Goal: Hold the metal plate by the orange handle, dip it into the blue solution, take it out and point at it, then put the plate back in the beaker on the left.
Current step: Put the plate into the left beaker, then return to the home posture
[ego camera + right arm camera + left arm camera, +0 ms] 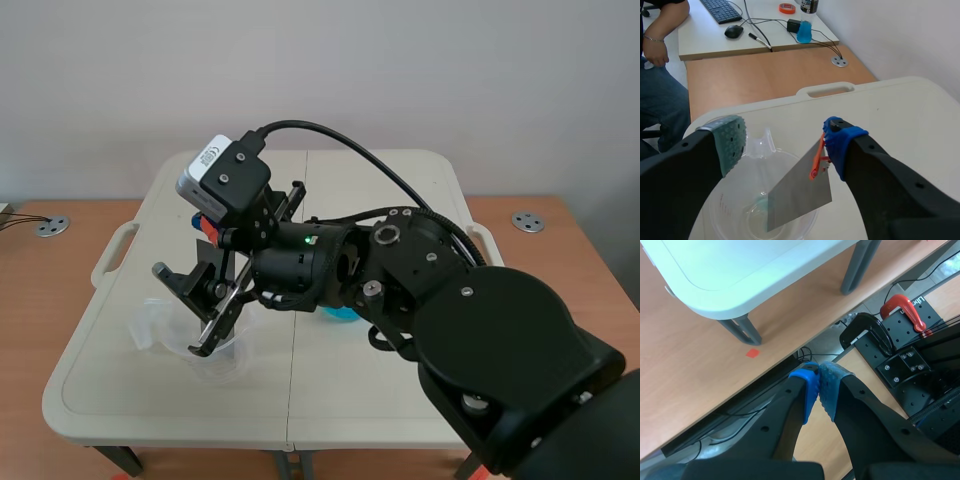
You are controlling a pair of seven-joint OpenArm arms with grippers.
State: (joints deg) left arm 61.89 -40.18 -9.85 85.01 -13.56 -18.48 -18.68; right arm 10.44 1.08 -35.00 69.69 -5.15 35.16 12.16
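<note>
The clear beaker point(720, 210) stands on the white table point(900, 110), directly under my right gripper point(785, 142). The grey metal plate point(797, 195) leans inside it, its orange handle point(816, 162) sticking up beside the blue pad point(842, 145). That gripper's fingers are spread wide, one on each side of the beaker's mouth, so it is open. In the scene view the right arm reaches over to the left beaker point(215, 358); its right gripper point(200, 312) hangs just above. A bit of the blue solution point(340, 314) shows behind the arm. My left gripper point(819, 385) is shut, off the table.
The left wrist view looks down on the wooden desk top, a table leg point(740, 330) and a red clamp point(905, 310) on a black mount. Beyond the table, a person point(660, 45) sits at a desk with a keyboard and a flask of blue liquid point(804, 31).
</note>
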